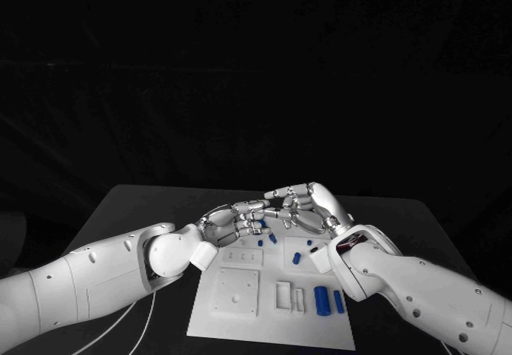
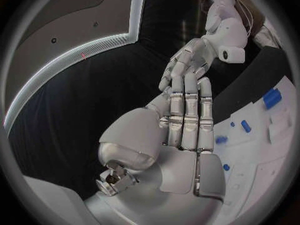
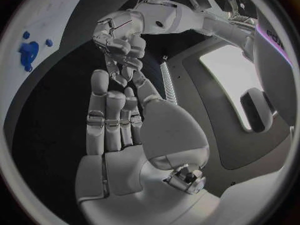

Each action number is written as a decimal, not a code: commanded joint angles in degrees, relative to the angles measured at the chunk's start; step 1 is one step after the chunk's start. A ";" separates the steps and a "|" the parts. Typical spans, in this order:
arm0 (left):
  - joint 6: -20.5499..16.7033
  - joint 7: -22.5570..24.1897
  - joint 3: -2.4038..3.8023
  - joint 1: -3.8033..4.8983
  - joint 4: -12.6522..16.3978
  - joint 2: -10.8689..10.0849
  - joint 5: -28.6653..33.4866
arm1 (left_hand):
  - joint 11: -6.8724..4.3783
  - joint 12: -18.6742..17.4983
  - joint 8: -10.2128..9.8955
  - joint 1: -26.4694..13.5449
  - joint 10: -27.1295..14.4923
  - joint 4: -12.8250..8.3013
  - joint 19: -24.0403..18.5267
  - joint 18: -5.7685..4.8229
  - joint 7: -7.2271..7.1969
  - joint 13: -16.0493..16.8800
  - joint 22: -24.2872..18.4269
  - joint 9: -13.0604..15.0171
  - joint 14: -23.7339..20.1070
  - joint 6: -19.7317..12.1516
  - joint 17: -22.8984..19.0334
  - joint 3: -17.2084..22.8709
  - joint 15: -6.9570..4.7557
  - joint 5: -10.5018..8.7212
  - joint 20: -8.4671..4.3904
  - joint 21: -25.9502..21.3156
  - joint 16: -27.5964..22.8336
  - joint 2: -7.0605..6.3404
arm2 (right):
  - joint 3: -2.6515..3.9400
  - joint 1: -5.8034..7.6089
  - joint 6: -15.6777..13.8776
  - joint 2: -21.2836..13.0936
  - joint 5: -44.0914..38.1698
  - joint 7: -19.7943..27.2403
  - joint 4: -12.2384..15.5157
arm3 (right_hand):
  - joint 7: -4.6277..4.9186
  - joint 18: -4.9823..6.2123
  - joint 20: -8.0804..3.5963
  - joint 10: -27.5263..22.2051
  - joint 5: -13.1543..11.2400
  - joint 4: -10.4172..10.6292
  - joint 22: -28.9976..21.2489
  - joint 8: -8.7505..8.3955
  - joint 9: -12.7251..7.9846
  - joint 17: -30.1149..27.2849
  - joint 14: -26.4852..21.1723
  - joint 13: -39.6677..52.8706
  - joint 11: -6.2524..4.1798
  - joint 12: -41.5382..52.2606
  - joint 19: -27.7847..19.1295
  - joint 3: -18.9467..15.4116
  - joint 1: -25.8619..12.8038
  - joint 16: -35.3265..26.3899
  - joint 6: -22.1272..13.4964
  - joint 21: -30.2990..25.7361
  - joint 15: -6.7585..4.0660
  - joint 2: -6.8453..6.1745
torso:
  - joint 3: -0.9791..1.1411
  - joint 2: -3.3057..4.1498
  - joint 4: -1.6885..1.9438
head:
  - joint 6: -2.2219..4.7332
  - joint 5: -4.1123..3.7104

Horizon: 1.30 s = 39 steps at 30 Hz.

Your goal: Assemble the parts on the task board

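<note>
My left hand (image 1: 229, 222) and right hand (image 1: 304, 203) meet fingertip to fingertip over the task board's (image 1: 240, 325) far edge — whether they pinch a part, I cannot tell. Blue parts (image 1: 321, 299) lie below — I'd lower slowly, squarely.

One task board (image 1: 240, 310), roughly seven blue parts (image 1: 321, 299), some hidden by two hands (image 1: 304, 207).

Task board (image 1: 240, 310) far edge — hidden behind left hand (image 1: 229, 222), right hand (image 1: 304, 205).
</note>
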 commanded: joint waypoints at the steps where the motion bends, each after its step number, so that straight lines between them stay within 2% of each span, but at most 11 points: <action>1: 1.03 0.02 0.05 -0.01 0.01 0.19 -0.29 | 0.01 0.21 0.18 -0.50 -0.55 0.17 -0.52 -0.87 -0.20 0.01 0.06 15.65 -0.32 0.40 0.06 0.26 0.11 0.23 0.01 -0.06 0.35 0.23 | 0.02 -0.01 -0.14 0.13 -1.69 0.89 0.14 | -0.07 0.86 -0.05 0.34 -0.98 -0.57 0.43 -0.34 -0.07 0.06 0.45 0.06 0.11 0.26 1.31 0.97 -0.14 0.23 0.60 -0.28 0.05 0.70 | -0.02 -0.02 -0.03 | 0.02 -0.03; 5: 1.18 -0.19 0.05 -0.01 0.00 0.22 -0.30 | 0.01 0.21 0.18 -0.50 -0.55 0.17 -0.52 -0.87 -0.20 0.01 0.06 15.65 -0.32 0.40 0.06 0.26 0.11 0.23 0.01 -0.06 0.35 0.23 | 0.02 -0.01 -0.48 0.18 -2.60 0.58 -0.02 | 0.06 0.96 -0.10 0.28 -4.35 -1.49 0.70 -0.31 -0.05 0.11 0.43 0.20 0.21 0.38 1.29 4.19 1.53 0.26 2.18 -0.22 0.06 1.48 | -0.04 -0.02 -0.01 | 0.02 -0.04; 9: 1.35 -0.38 0.05 -0.01 0.04 0.27 -0.28 | 0.01 0.21 0.18 -0.50 -0.55 0.17 -0.52 -0.87 -0.20 0.01 0.06 15.65 -0.32 0.40 0.06 0.26 0.11 0.23 0.01 -0.06 0.35 0.23 | 0.02 -0.01 -1.19 0.18 -4.11 -0.07 -0.30 | -0.16 1.03 -0.28 0.29 -7.19 -1.55 1.02 -0.33 -0.01 0.19 0.44 0.28 0.05 0.39 1.27 9.47 2.68 0.29 3.93 0.09 -0.14 0.82 | -0.07 -0.01 0.03 | -0.01 -0.14; 11: 1.34 -0.41 0.05 -0.01 -0.01 0.28 -0.25 | 0.01 0.21 0.18 -0.50 -0.55 0.17 -0.52 -0.87 -0.20 0.01 0.06 15.65 -0.32 0.40 0.06 0.26 0.11 0.23 0.01 -0.06 0.35 0.23 | 0.02 -0.01 -1.53 0.09 -4.57 -0.34 -0.44 | -0.15 1.07 -0.27 0.47 -6.98 -1.50 1.04 -0.35 -0.01 0.30 0.54 0.36 0.02 0.50 1.33 11.53 1.96 0.42 3.96 0.31 -0.14 0.02 | -0.05 0.01 0.06 | -0.03 -0.21; 12: 1.28 -0.41 0.05 -0.01 -0.07 0.27 -0.27 | 0.01 0.21 0.18 -0.50 -0.55 0.17 -0.52 -0.87 -0.20 0.01 0.06 15.65 -0.32 0.40 0.06 0.26 0.11 0.23 0.01 -0.06 0.35 0.23 | 0.02 -0.01 -1.66 0.05 -4.64 -0.44 -0.49 | -0.09 1.13 -0.26 0.63 -6.30 -1.34 1.00 -0.35 0.00 0.34 0.56 0.49 -0.06 0.66 1.24 14.47 0.68 0.42 4.14 0.59 -0.12 -1.19 | -0.04 0.01 0.06 | -0.05 -0.22; 15: 1.01 -0.37 0.05 -0.01 -0.24 0.16 -0.55 | 0.03 0.59 0.15 -0.67 -0.79 0.00 -0.76 -0.87 -0.16 0.01 0.40 15.93 -0.48 0.29 0.05 0.48 0.12 0.24 0.01 0.25 0.56 0.20 | 0.02 -0.01 -1.98 -0.15 -4.36 -0.64 -0.59 | -0.22 1.17 -0.26 0.81 -5.54 -1.20 0.95 -0.33 0.01 0.47 0.75 0.55 -0.05 0.75 1.28 16.35 -0.23 0.60 4.14 0.90 -0.14 -2.02 | 0.03 -0.06 -0.04 | -0.13 -0.14; 20: -0.09 -0.09 0.04 0.00 -0.58 -0.16 -0.79 | 0.06 0.58 0.10 -0.64 -0.91 -0.14 -0.86 -0.87 -0.13 -0.03 0.53 15.66 -0.54 0.25 -0.03 0.52 0.15 0.25 -0.01 0.38 0.48 0.12 | 0.22 -0.01 -2.53 -0.73 -3.45 -1.16 -0.72 | -0.29 1.13 -0.29 1.51 -3.25 -0.67 1.07 -0.33 0.01 0.97 1.36 1.00 -0.11 1.31 1.71 16.02 -1.43 1.33 3.92 1.99 -0.19 -2.45 | 0.00 -0.03 0.02 | -0.23 -0.28; 23: -2.45 0.71 0.04 0.01 -1.17 -0.52 -0.57 | 0.21 0.26 -0.07 -0.58 -1.37 -0.34 -0.97 -0.83 0.04 -0.19 0.60 14.93 -0.67 -0.05 -0.14 0.54 0.21 0.24 0.02 0.45 0.30 -0.01 | 0.89 -0.01 -2.79 -1.20 -2.68 -1.82 -1.09 | -0.33 1.02 -0.40 2.33 -0.57 -0.20 1.41 -0.32 0.01 1.65 2.29 1.56 -0.20 1.96 2.35 15.05 -2.28 2.35 3.56 4.16 -0.31 -2.72 | 0.03 -0.06 -0.02 | -0.44 -0.27; 30: -7.64 2.18 0.03 0.08 -2.56 -1.38 -0.08 | 1.44 -2.38 -0.19 -1.12 -4.69 -0.76 -1.05 -0.80 1.10 -0.68 0.84 8.00 -0.63 -2.56 -0.54 -0.90 0.69 0.16 0.41 0.77 -0.33 -1.83 | 2.06 0.08 -1.45 -2.05 -4.05 -7.24 -2.22 | -0.42 0.94 -0.49 3.34 1.83 1.29 1.63 -0.36 -0.01 2.76 3.36 2.37 -0.22 2.75 2.75 12.01 -3.96 3.70 2.62 6.74 -0.35 -3.06 | -0.05 -0.08 -0.13 | -0.86 -0.37; 32: -8.73 2.40 0.03 0.12 -2.91 -1.60 -0.02 | 1.87 -3.06 -0.17 -2.16 -6.00 -0.20 -1.21 -0.85 2.00 -0.68 0.51 4.70 -0.76 -5.62 -0.58 -2.02 0.92 0.22 0.74 0.21 -0.42 -2.60 | 2.28 0.37 0.49 -2.09 -6.54 -10.92 -2.80 | -0.34 1.00 -0.46 3.48 2.20 2.11 1.59 -0.23 0.06 3.09 3.55 2.61 -0.29 2.91 2.79 9.75 -3.82 3.99 2.36 7.55 -0.30 -2.78 | -0.04 -0.04 -0.07 | -1.00 -0.45; 39: -11.20 2.71 0.00 0.65 -3.56 -2.07 -0.02 | 1.93 -3.12 0.06 -4.25 -6.67 1.32 0.05 -0.87 2.04 -0.66 -1.24 -6.23 -0.87 -5.72 -0.72 -5.29 1.20 0.27 1.29 -2.38 -0.70 -4.49 | 2.58 1.98 9.38 -1.23 -18.00 -26.34 -5.49 | -0.17 1.14 -0.34 4.13 0.77 5.00 1.45 -0.30 0.02 3.76 4.13 3.11 -0.05 3.33 2.91 5.69 -4.19 4.67 0.92 8.95 -0.23 -3.78 | -0.21 0.10 0.26 | -1.37 -0.66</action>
